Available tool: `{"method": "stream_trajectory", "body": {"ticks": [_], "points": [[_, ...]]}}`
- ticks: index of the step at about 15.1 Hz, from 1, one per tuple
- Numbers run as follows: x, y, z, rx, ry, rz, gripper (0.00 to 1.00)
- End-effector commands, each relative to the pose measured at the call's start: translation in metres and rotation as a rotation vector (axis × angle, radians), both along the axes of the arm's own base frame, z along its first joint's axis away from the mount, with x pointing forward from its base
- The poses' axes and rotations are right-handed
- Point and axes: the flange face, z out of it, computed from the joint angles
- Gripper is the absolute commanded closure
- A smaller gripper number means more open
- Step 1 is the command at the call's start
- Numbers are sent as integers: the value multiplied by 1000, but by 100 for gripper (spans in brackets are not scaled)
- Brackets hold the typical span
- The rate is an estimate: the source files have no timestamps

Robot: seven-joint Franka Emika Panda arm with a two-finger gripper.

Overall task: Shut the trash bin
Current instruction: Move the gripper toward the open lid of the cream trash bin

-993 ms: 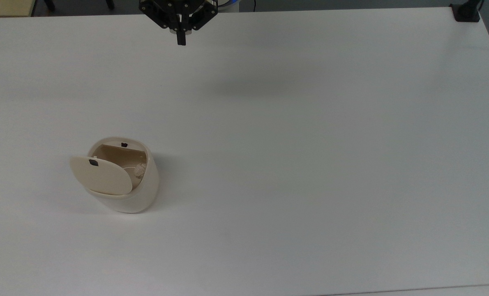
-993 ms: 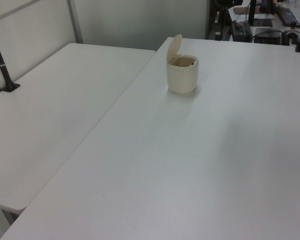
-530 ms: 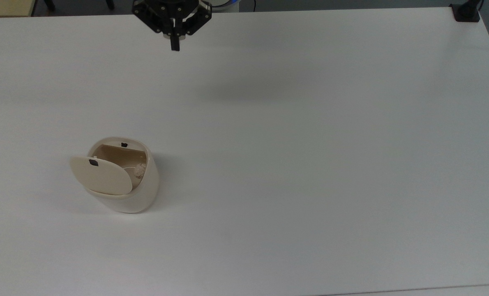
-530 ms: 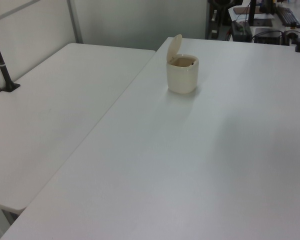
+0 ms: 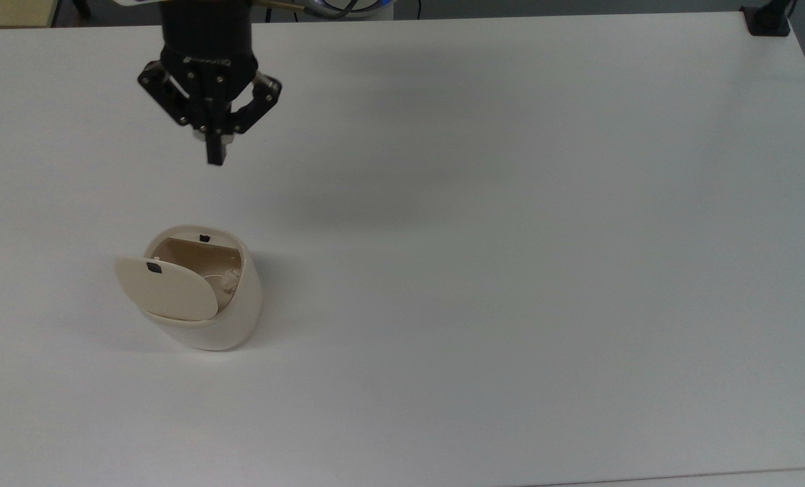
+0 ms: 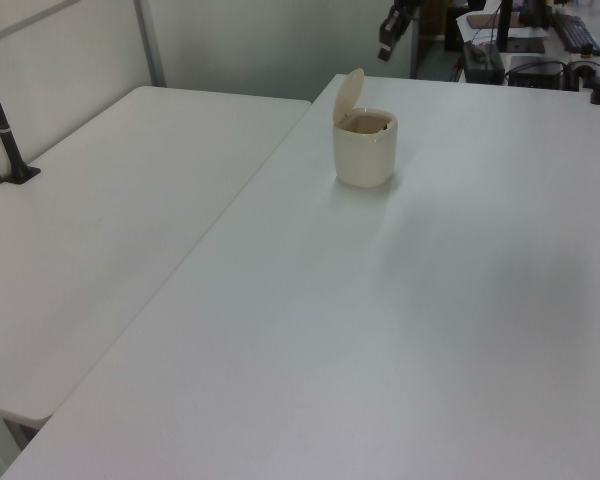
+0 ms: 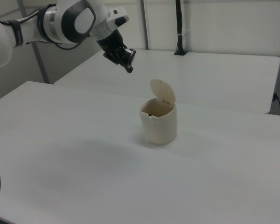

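The cream-white trash bin [image 5: 235, 314] stands on the white table at the top view's lower left. Its lid [image 5: 164, 289] is hinged up and open, showing the tan interior and a small black latch [image 5: 204, 238]. In the left view the trash bin [image 6: 365, 155] carries its lid [image 6: 351, 95] upright. The right view also has the trash bin [image 7: 158, 123] with the lid [image 7: 162, 93] raised. My gripper [image 5: 215, 158] hangs in the air beyond the bin, fingers shut and holding nothing, well apart from the lid. The gripper [image 7: 129, 69] is above and to the right view's left of the bin, and the gripper [image 6: 388, 28] is high in the left view.
The white table [image 5: 511, 270] stretches wide to the top view's right of the bin. A black clamp [image 5: 768, 20] sits at its far right corner. A second table [image 6: 100, 220] adjoins it on the left view's left, with a black post [image 6: 5, 130] on it.
My gripper has come away from the table's far edge, moving to the top view's left and toward the bin. The bin and its lid have not moved.
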Motion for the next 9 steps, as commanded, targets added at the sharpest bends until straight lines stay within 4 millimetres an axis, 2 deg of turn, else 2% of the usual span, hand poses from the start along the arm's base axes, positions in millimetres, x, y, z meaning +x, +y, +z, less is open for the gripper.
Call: {"method": "stream_trajectory", "body": {"ticks": [1, 5, 9], "points": [[23, -24, -5, 13, -178, -65, 100], [45, -51, -27, 5, -331, -105, 100], [56, -73, -56, 3, -377, -137, 100]]}}
